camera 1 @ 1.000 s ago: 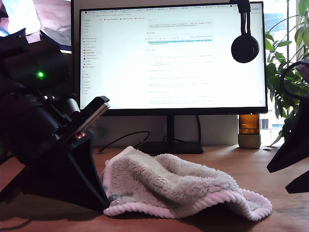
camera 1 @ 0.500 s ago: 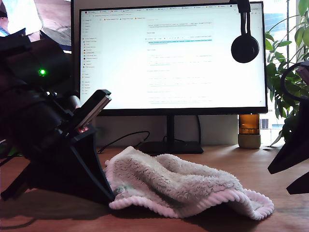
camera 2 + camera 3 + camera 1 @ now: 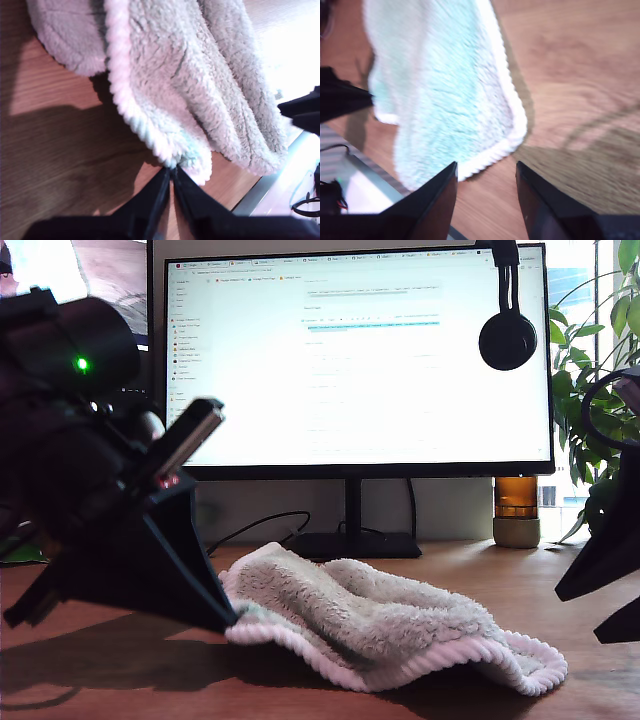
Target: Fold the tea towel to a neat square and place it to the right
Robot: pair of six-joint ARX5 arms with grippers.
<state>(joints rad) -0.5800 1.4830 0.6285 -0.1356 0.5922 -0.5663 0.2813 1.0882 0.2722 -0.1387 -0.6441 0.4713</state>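
Folding has barely begun, as I judge it: the tea towel [image 3: 390,625] lies in a rumpled heap on the bench [image 3: 100,670], in front of the monitor [image 3: 360,360], with no clean crease or square shape anywhere and its ribbed pink trim [image 3: 400,670] wavy along the near edge. My first pincer [image 3: 171,172] is pinched shut on the trimmed corner of the cloth at the exterior view's left, the tips meeting right at the hem. My second pincer [image 3: 485,172] stands open and empty, just short of the towel's opposite corner, holding nothing; in the exterior view a dark arm sits at the right edge, clear of the fabric. The towel's long axis runs across the bench, from the exterior view's left to its right, roughly parallel to the screen. Flattening, every fold, and the move to the side all seem left to do.
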